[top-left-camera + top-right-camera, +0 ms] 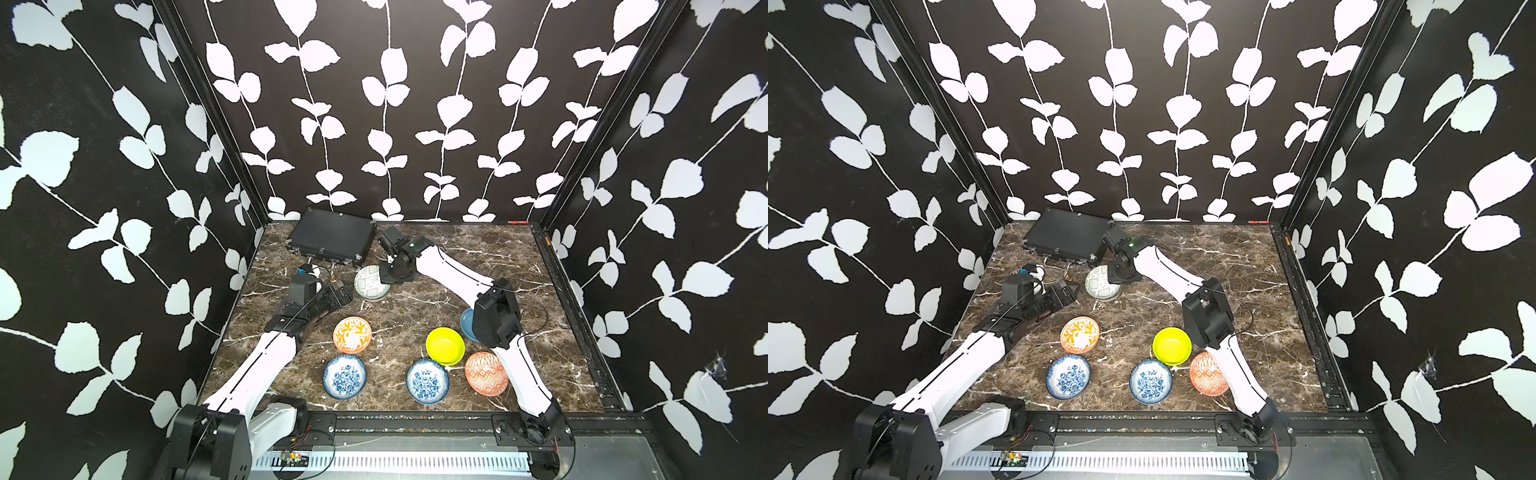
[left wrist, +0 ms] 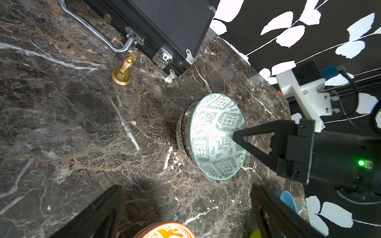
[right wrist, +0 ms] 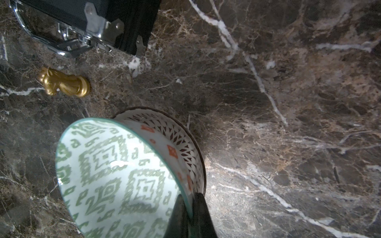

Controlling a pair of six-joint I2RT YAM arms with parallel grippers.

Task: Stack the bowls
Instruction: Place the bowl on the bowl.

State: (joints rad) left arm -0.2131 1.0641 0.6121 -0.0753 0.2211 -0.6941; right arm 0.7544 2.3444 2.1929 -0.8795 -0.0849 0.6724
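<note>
My right gripper (image 3: 188, 197) is shut on the rim of a pale green-patterned bowl (image 3: 115, 175), which leans tilted in a second pale bowl (image 3: 185, 142) with brown and red marks. Both top views show this pair (image 1: 370, 282) at the mid-back. My left gripper (image 2: 185, 206) hangs open and holds nothing, a little to the left of the pair (image 1: 338, 291). Nearer the front lie an orange-patterned bowl (image 1: 352, 335), two blue-floral bowls (image 1: 345, 376) (image 1: 427, 381), a yellow bowl (image 1: 445, 345) and another orange-patterned bowl (image 1: 486, 373). A plain blue bowl (image 1: 467, 324) is half hidden behind my right arm.
A flat black case (image 1: 332, 237) with a chrome handle lies at the back left. A small gold chess knight (image 2: 123, 71) stands just in front of it, left of the stacked pair. Patterned walls close in the marble table (image 1: 478, 257) on three sides.
</note>
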